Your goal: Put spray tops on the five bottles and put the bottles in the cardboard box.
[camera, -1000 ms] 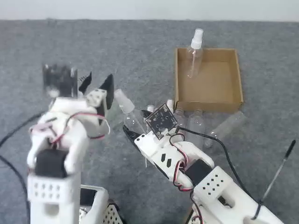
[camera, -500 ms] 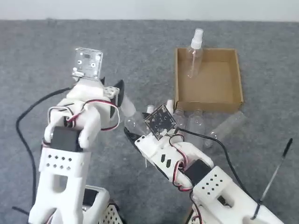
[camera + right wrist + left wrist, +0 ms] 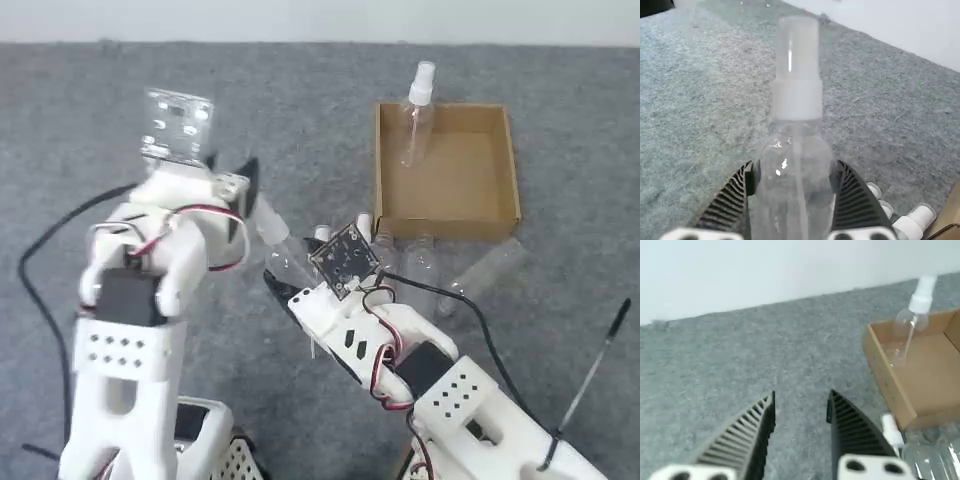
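This looks like a robotics lab or hobby test bench, not a home or a shop. The worktop is covered in plain grey felt and backed by a bare white wall. Two white printed arms, the left arm and the right arm, stand on it with red wiring exposed. There is an uncased camera board, and a loose black cable trails over the felt. The only props are a cardboard box, clear bottles and white spray tops.
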